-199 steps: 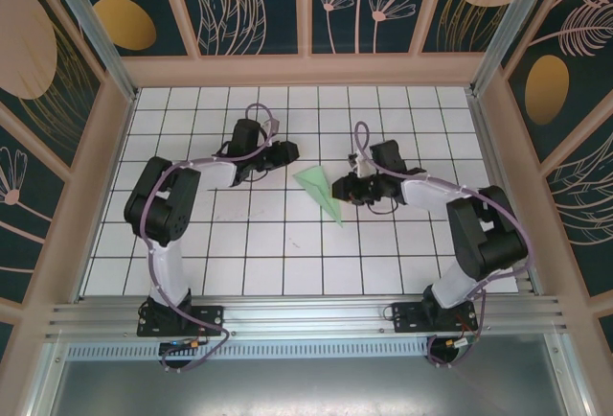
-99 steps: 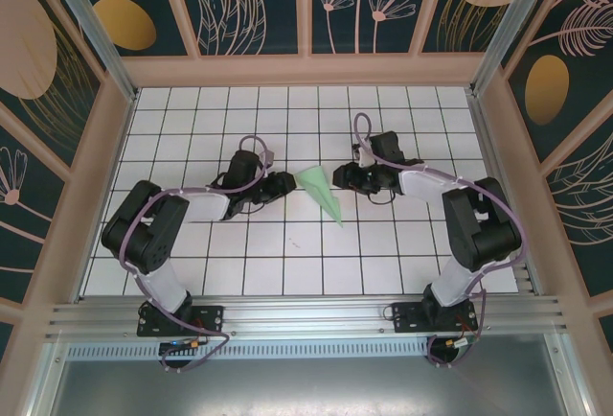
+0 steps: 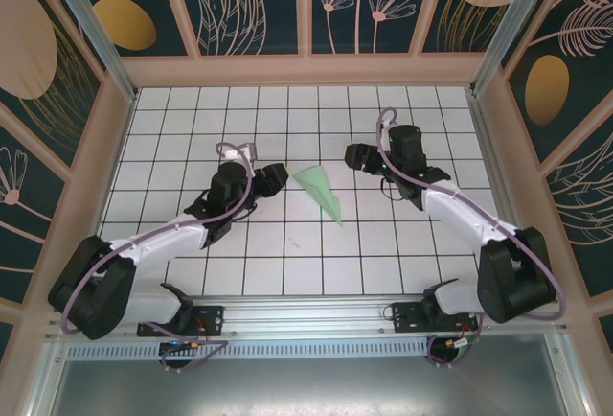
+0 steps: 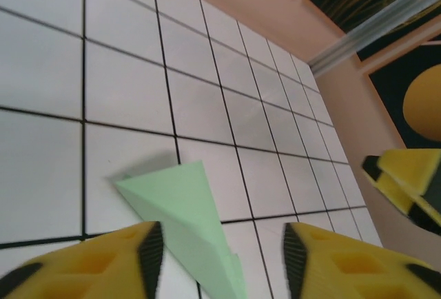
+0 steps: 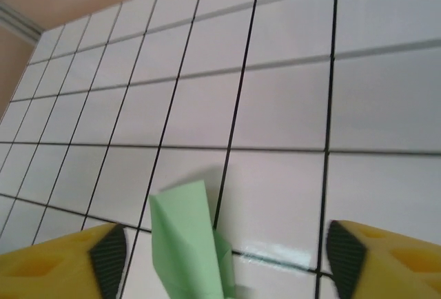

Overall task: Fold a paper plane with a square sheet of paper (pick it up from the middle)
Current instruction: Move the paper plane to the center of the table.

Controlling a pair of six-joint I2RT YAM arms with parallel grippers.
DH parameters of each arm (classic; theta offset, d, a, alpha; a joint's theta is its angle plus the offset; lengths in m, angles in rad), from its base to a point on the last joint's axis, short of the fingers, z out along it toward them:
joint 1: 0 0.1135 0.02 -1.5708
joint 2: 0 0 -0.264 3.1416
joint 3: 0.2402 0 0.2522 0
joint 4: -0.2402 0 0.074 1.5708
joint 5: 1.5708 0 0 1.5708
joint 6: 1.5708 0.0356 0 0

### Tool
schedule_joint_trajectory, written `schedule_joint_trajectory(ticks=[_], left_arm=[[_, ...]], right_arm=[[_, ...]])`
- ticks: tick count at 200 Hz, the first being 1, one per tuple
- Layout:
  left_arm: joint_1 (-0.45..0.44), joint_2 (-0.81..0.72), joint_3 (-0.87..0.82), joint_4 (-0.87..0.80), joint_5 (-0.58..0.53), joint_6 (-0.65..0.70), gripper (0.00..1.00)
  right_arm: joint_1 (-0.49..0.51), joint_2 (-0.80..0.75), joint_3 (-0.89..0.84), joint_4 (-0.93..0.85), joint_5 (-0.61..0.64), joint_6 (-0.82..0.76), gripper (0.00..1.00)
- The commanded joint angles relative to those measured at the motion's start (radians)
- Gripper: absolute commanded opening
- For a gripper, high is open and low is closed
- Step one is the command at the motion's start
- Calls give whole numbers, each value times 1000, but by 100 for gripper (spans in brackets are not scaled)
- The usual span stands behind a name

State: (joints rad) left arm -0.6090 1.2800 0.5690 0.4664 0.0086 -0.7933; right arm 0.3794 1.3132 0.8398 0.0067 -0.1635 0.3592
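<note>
Top view, left side: the left arm lies low across the table, reaching up and to the right. We see the left pincer just beside the wide end of the paper plane, with a narrow strip of white tile between them, so it is not touching.

Left wrist view: the two yellow fingers of the left pincer stand apart with nothing clamped. The paper plane lies on the tiles below the gap, nearer the left finger, with its broad edge toward the far wall. Another yellow finger shows at the right edge of this view.

Centre, top view: the plane is a pale green dart lying on the table. Its wide end points up and left and its tip points down and right, slantwise across the grid lines. It sits between the two pincers, free of both.

Right side, top view: the right pincer is up and to the right of the plane's wide end, near it but apart.

Right wrist view: the fingers of the right pincer stand wide apart and hold nothing. The paper plane rises into the lower part of this view, closer to the left finger.
</note>
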Motion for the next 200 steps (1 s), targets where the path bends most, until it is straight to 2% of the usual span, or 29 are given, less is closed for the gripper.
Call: schedule_joint_trajectory(ticks=[1, 10, 16, 20, 31, 57, 80, 121, 157, 173, 200], left_arm=[[0, -82, -50, 37, -165, 71, 81], [2, -108, -70, 46, -192, 83, 97], [3, -124, -82, 54, -207, 90, 99], [2, -133, -92, 62, -216, 93, 99], [2, -156, -123, 93, -233, 94, 99], [3, -193, -181, 110, -270, 16, 99], [5, -192, -235, 188, -222, -36, 98], [5, -90, -219, 200, -93, -113, 98], [-18, 89, -162, 285, 61, -210, 87], [-57, 161, -94, 222, 68, -212, 84], [-117, 242, 25, 51, -9, -230, 84]], right_arm=[[-14, -56, -47, 58, 130, 0, 98], [-22, -58, -59, 59, 156, 66, 99], [-23, -52, -61, 35, 173, 119, 99], [-31, -43, -62, 31, 170, 133, 99], [-50, 7, -46, 19, 65, 115, 99], [-58, 129, -13, 26, -163, 128, 83], [-45, 159, -59, 130, -241, 181, 82], [-2, 240, -20, 83, -250, 143, 75], [35, 290, -17, 79, -281, 135, 67], [45, 304, -15, 67, -285, 132, 64], [51, 306, -26, 42, -257, 136, 62]])
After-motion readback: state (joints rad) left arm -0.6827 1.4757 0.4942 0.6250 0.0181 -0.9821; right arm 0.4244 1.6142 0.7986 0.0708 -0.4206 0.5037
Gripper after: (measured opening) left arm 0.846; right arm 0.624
